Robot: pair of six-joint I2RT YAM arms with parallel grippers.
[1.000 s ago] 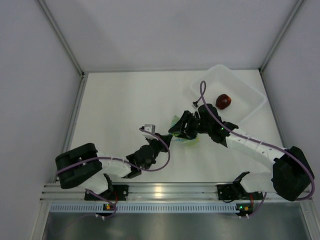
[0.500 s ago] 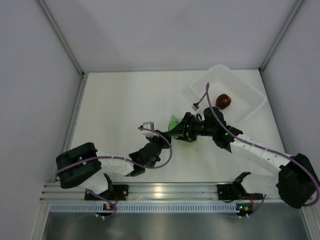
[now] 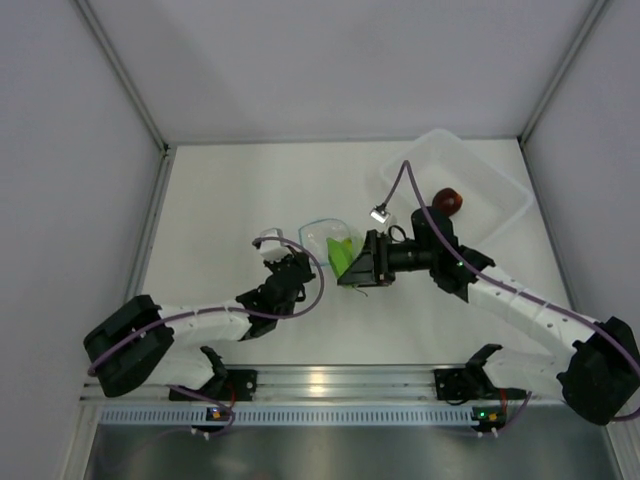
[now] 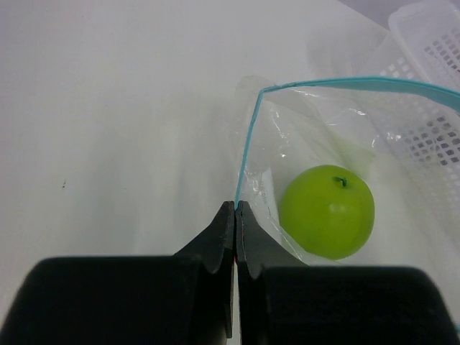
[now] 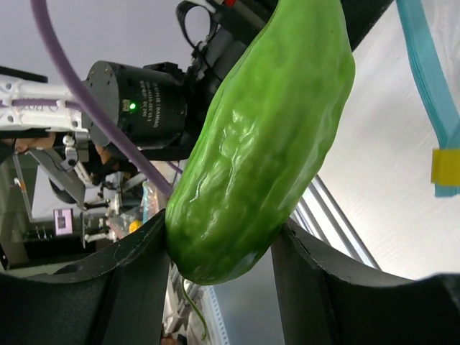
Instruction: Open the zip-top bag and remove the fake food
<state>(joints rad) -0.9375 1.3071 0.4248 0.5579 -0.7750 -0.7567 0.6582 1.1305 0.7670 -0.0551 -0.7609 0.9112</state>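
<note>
The zip-top bag (image 3: 322, 233) lies near the middle of the table (image 3: 230, 200), and in the top view its teal zipper strip makes a curved line. Inside the bag I see the yellow-green apple (image 4: 327, 210). In the left wrist view it rests at about 5 o'clock from the corner of the strip, behind the clear plastic.

The left gripper (image 4: 236, 213) is pressed closed on the zipper edge of the bag, with the thin teal strip pinched between its two black fingertips. From there the strip runs up toward 12 o'clock and then bends toward 3 o'clock. In the top view this gripper is at about 8 o'clock from the bag.

The elongated green fruit (image 5: 266, 136) overlaps the bag in the top view. The right gripper (image 5: 224, 244) clamps this fruit, one finger on each side of it.

The dark red fruit (image 3: 448, 201) lies in the white tray (image 3: 500, 172), at about 2 o'clock from the bag and well apart from it.
</note>
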